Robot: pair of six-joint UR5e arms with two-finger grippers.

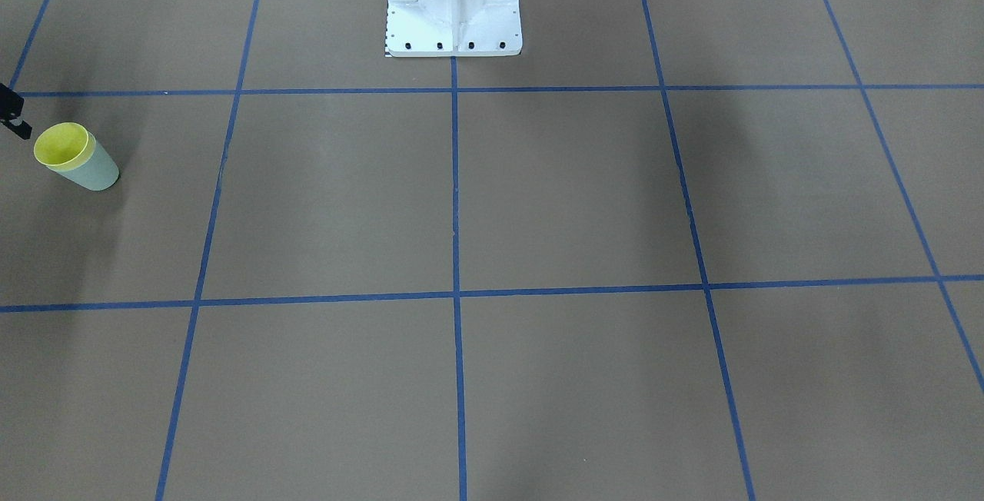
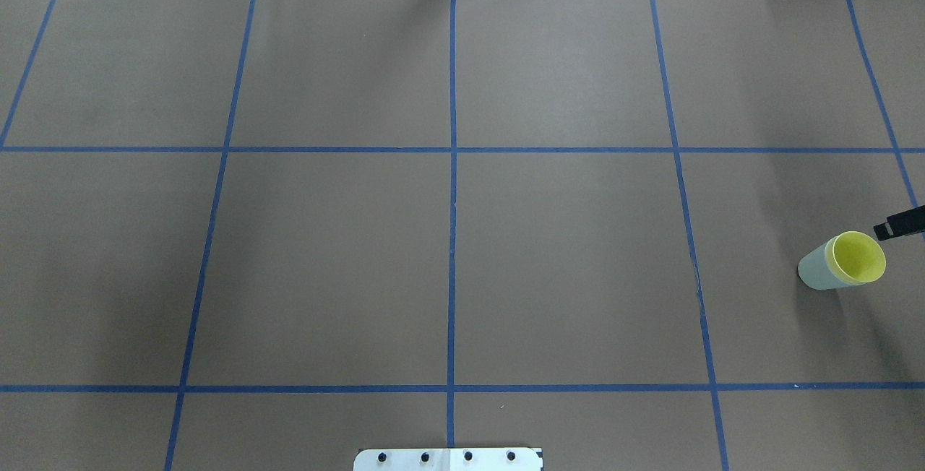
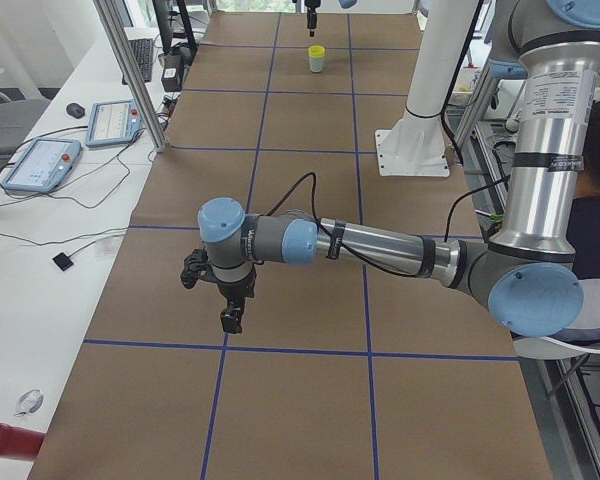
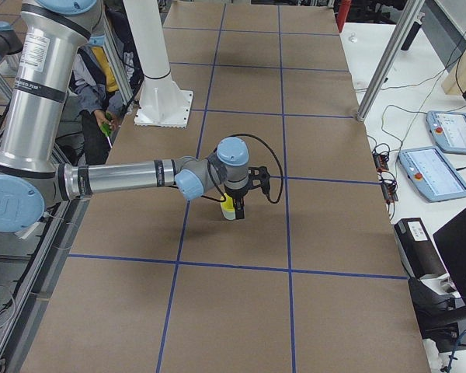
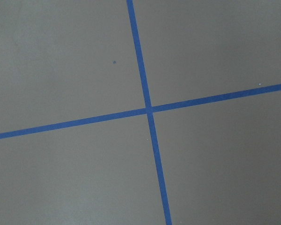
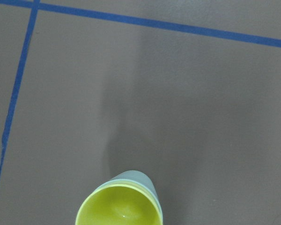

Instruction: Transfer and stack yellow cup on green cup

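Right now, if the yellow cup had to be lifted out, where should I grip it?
Probably its exposed rim band, pinched from straight above: the yellow cup stands upright, nested in the green cup, whose wall covers everything below.

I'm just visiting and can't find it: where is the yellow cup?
On the brown table with the blue tape grid, look at the robot's right end. There the yellow cup sits nested inside the pale green cup; only its bright rim and inside show.
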